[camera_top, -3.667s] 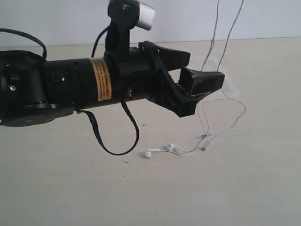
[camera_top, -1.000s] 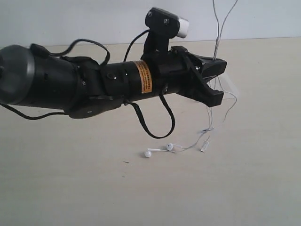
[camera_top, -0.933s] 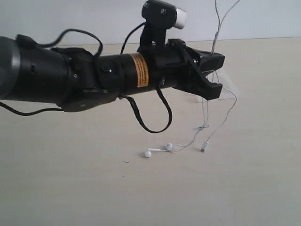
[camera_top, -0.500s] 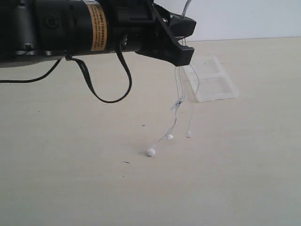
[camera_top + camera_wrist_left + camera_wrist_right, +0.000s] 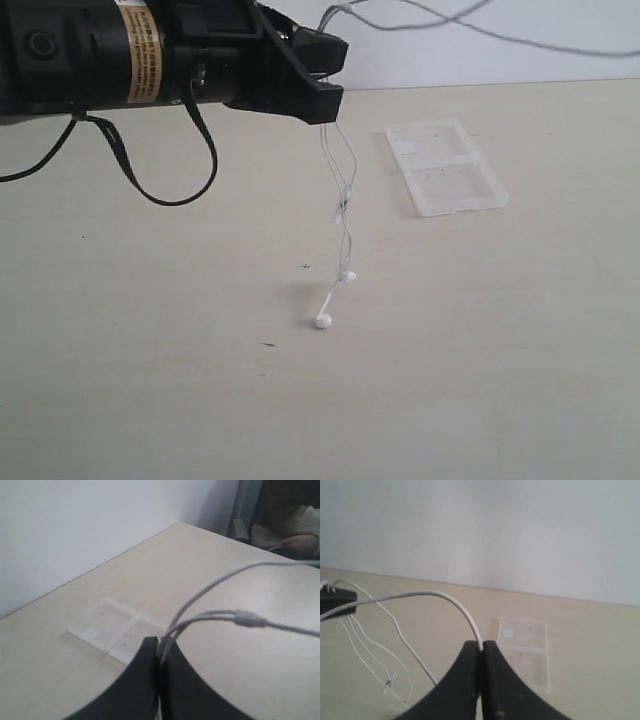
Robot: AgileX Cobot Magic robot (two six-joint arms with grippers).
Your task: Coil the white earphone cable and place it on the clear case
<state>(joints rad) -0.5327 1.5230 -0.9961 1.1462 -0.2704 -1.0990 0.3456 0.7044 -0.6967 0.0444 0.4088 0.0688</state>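
Holding both ends: your left gripper (image 5: 326, 82) and right gripper (image 5: 481, 647) are pinched tight on the white earphone cable (image 5: 345, 195). Slack hangs below the left fingers (image 5: 312, 98), with the lowest earbud (image 5: 323, 321) touching the table (image 5: 150, 390). Coiling isn't done, I'd say. The clear case (image 5: 446, 166) sits well apart with no cable on it.

Earphone cable (image 5: 346, 190) – white, as are its earbuds (image 5: 323, 321). Clear case (image 5: 446, 168) – translucent, milky. The left gripper (image 5: 330, 78) and its arm (image 5: 60, 50) are matte black, the arm banded by an orange-yellow label (image 5: 140, 62) with dark print. Table (image 5: 500, 350): pale beige, faintly grained. Wall (image 5: 450, 60): off-white.
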